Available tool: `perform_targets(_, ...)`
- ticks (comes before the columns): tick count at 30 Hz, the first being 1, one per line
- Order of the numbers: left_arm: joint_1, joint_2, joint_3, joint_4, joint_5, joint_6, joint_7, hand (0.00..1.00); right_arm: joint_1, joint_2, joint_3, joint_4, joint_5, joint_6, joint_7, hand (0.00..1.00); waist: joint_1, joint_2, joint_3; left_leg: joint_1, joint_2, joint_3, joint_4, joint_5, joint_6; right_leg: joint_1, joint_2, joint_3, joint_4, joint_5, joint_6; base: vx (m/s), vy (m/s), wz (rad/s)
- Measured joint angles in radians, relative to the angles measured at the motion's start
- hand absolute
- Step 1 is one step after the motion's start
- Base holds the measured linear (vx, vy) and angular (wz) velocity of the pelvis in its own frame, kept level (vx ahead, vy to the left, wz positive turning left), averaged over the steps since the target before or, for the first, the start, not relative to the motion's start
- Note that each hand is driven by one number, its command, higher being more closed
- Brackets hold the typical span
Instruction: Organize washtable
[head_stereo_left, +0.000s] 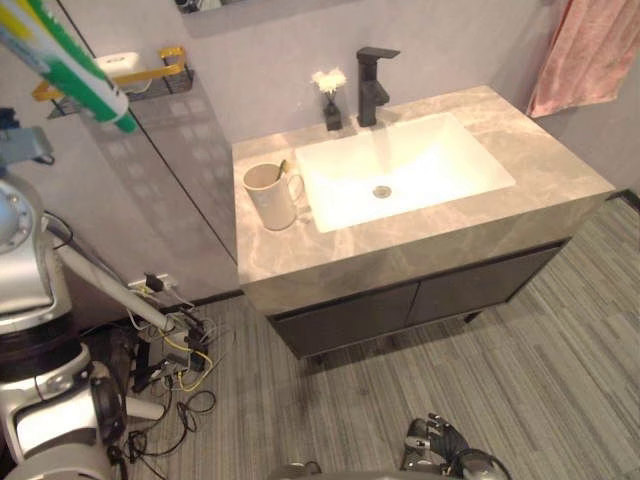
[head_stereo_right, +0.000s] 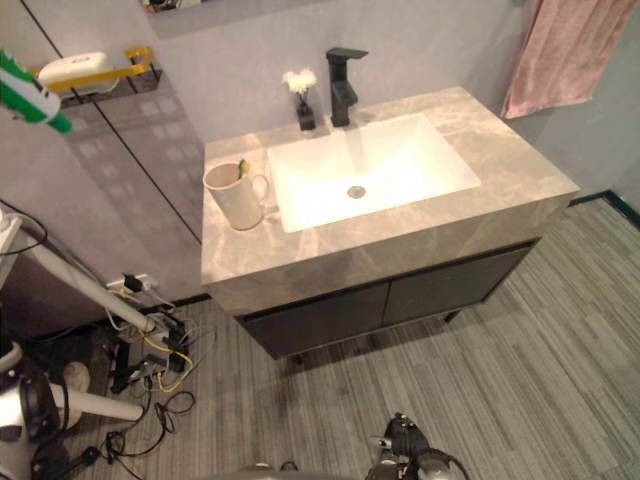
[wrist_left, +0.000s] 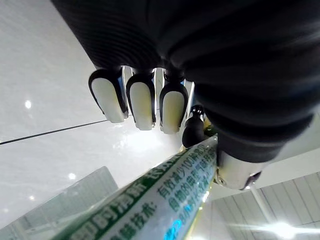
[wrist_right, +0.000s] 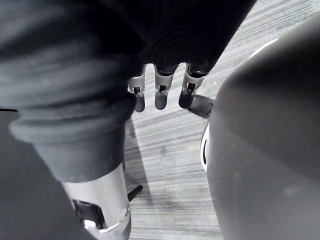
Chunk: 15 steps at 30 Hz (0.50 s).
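With left hand (wrist_left: 142, 102) curled round toothpaste tube (head_stereo_left: 72, 66), lower steadily into cup (head_stereo_left: 270, 196); right hand (wrist_right: 160, 92) hanging slack.

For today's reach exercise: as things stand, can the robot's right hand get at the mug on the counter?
Probably not yet. The right hand hangs low near the floor, fingers relaxed, well short of the counter; the mug stands at its left end. Nothing blocks the way.
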<state>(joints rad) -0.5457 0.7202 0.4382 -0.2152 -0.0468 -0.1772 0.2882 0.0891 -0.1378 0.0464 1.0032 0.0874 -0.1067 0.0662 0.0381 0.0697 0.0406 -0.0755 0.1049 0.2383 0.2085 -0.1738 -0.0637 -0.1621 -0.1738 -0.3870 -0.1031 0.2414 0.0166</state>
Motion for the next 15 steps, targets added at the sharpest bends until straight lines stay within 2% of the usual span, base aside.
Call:
perform_targets(9, 0.07, -0.132, 0.002, 0.0, -0.001, 0.006, 0.0, 1.0, 0.03, 0.005, 0.001, -0.048, 0.0, -0.001, 0.0, 0.0, 0.002, -0.008, -0.004, -0.018, 0.01, -0.001, -0.001, -0.002, -0.005, -0.002, 0.004, -0.019, 0.0, -0.008, 0.001, 0.0, 0.011, 0.03)
perform_targets(15, 0.074, -0.157, 0.002, -0.003, -0.001, 0.006, 0.006, 1.0, 0.058, 0.012, 0.002, -0.086, -0.001, -0.001, 0.0, 0.0, 0.003, -0.021, -0.012, -0.022, 0.025, 0.012, 0.001, 0.001, -0.003, -0.018, 0.018, -0.014, 0.004, -0.007, 0.002, 0.04, 0.006, -0.05)
